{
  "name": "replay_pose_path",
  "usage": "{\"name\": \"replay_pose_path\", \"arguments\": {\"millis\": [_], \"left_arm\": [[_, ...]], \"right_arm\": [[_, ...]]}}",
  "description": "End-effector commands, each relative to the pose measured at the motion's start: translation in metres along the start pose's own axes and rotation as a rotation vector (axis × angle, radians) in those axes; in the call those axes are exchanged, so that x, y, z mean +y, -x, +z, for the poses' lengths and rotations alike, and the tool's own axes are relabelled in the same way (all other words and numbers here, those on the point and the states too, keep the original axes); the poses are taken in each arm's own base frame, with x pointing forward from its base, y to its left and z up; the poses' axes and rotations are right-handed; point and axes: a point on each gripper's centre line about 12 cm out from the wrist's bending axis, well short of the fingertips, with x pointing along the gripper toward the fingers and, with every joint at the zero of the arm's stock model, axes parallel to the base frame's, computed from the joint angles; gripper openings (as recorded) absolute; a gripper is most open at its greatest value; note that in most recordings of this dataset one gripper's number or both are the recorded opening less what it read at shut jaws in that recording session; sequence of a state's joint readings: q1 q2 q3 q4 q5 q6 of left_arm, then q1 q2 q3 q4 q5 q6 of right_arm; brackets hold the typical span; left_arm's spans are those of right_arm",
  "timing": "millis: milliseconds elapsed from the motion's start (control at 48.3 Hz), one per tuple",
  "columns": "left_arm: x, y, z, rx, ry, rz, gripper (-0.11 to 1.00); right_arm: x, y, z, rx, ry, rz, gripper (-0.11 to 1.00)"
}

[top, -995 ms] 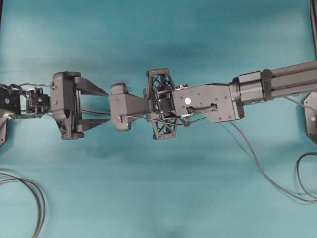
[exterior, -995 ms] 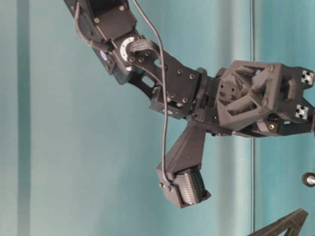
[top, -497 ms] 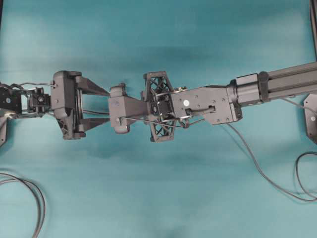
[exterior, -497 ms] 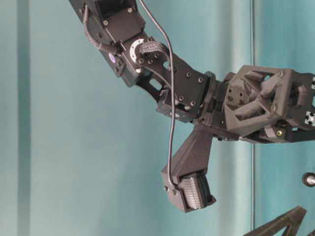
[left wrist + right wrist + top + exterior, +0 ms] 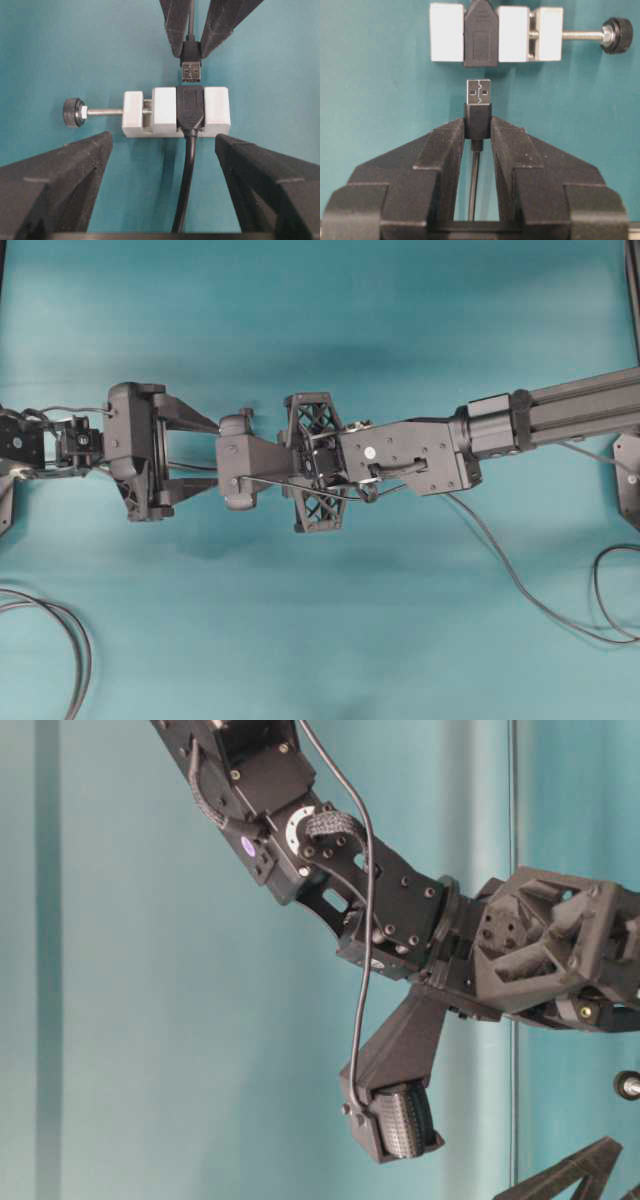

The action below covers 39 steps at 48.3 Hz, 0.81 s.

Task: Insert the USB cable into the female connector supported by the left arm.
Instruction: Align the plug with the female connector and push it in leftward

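**Right claw pinching the plug, a short gap from the socket**

Right claw (image 5: 478,131) closed on the dark housing of the USB cable (image 5: 478,117), silver tip sticking out ahead of the fingers (image 5: 447,145) and pointed at the socket (image 5: 480,35). Apart still, plug near the socket mouth but not touching; roughly in line with it in both wrist views. Socket clamped in a small white vise (image 5: 176,111) with a screw and black knob (image 5: 74,112) out to one side, resting on the teal desk (image 5: 320,320).

Left claw (image 5: 165,150) spread wide, holding nothing, its fingers to either side of the vise without visibly touching it. Whether that bracing is firm enough cannot be told from these views.

For a clean insertion, probably:
- Keep the grip firm on the housing, so the plug cannot slide back under push.
- Hold the tip square to the opening; correct any sideways offset before contact, not during.
- Advance slowly and straight along the socket's axis.
- Watch for the vise sliding away; if so, close the left claw in on it first.
- Orientation of the plug against the socket's inner tongue cannot be judged here.
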<state>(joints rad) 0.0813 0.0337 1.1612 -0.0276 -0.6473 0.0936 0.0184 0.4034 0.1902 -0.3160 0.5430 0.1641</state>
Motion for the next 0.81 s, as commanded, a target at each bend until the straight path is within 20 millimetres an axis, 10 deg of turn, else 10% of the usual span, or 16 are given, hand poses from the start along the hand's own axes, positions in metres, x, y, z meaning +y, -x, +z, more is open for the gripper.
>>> {"name": "replay_pose_path", "arguments": {"millis": [0, 787], "left_arm": [[-0.002, -0.001, 0.001, -0.005, 0.011, -0.004, 0.93], [-0.005, -0.015, -0.002, 0.007, 0.013, -0.012, 0.93]], "right_arm": [[-0.003, 0.012, 0.015, -0.052, -0.008, -0.006, 0.21], [-0.004, 0.012, 0.018, -0.060, -0.003, -0.009, 0.20]]}}
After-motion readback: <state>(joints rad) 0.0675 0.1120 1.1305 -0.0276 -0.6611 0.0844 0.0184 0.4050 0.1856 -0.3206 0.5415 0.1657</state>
